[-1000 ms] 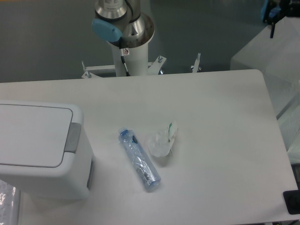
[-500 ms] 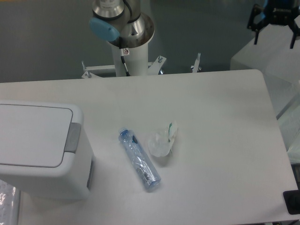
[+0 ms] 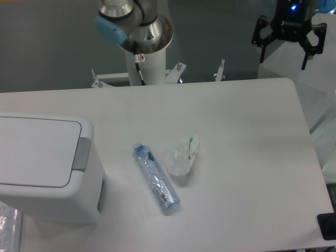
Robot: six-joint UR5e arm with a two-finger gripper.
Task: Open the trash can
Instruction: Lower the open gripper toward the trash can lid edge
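Hovering wide open and empty, hand at far right corner; bin well apart, front-left.

Clear plastic bottle lying flat mid-table, blue cap toward the back; crumpled clear wrapper just beside it.
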